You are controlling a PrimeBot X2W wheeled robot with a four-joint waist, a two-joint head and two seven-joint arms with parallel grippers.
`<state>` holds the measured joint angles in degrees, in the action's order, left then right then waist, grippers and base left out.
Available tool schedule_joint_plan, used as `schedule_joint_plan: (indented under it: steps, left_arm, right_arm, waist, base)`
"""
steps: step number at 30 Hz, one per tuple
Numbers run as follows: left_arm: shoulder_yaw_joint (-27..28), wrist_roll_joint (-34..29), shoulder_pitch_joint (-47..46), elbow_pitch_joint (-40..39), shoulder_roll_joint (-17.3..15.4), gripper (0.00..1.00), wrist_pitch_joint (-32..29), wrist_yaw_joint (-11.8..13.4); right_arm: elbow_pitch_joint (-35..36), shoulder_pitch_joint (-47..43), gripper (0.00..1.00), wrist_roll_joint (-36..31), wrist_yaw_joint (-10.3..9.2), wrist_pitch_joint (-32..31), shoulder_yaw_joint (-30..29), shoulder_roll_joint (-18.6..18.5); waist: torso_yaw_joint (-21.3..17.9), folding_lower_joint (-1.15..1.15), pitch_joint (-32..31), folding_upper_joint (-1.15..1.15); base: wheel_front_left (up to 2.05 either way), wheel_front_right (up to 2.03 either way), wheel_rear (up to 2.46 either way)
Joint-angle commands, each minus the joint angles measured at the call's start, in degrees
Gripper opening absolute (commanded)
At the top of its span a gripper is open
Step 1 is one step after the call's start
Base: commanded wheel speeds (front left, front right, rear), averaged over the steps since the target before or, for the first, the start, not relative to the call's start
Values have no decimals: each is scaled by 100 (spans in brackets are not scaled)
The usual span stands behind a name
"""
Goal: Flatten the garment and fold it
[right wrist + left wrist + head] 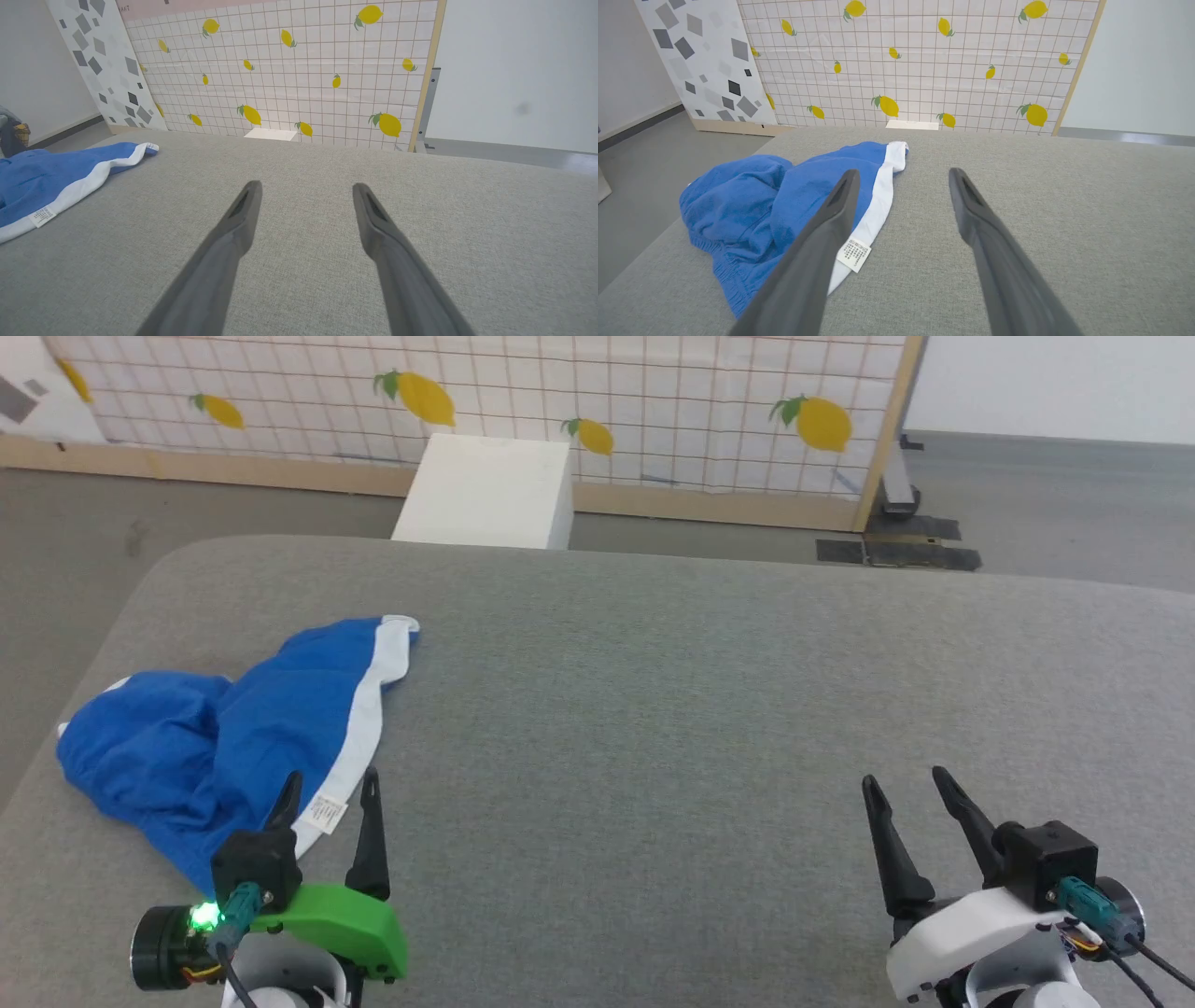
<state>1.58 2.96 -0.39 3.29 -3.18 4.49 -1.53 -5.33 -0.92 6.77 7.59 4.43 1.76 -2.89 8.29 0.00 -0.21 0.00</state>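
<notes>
Flattening hasn't begun: the garment (215, 737) lies crumpled near the grey table's (653, 709) left edge. My left gripper (329, 784) hovers at its white band (369, 709). My right gripper (904, 779) is well apart. Both are wide and empty. Next I'd pinch the band.

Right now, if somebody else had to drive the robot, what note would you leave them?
Left gripper: open, holding nothing, at the near edge of the garment, by its care label.
Right gripper: open, holding nothing, over the bare grey padded surface, well away from the garment.
Garment: crumpled in a heap at the surface's left end, white band facing the middle.
Done: nothing yet.
Left: flatten it, then fold it.
</notes>
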Motion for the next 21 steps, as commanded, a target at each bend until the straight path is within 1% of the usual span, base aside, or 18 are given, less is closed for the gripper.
schedule_joint_plan:
  steps: [1,13,21]
  left_arm:
    - [39,63,119,38,6,100,69,-33]
    - [109,106,205,122,10,100,209,-66]
    - [157,130,276,159,13,100,303,-73]
  right_arm:
    - [-52,-50,100,77,-3,69,24,1]
    - [-234,-75,100,219,-4,210,103,1]
    - [-346,-86,100,306,-5,305,180,1]
  waist:
    - [144,0,-18,0]
    - [667,0,-80,0]
    - [941,0,-130,0]
  base:
    - [0,0,0]
    - [0,0,0]
    - [0,0,0]
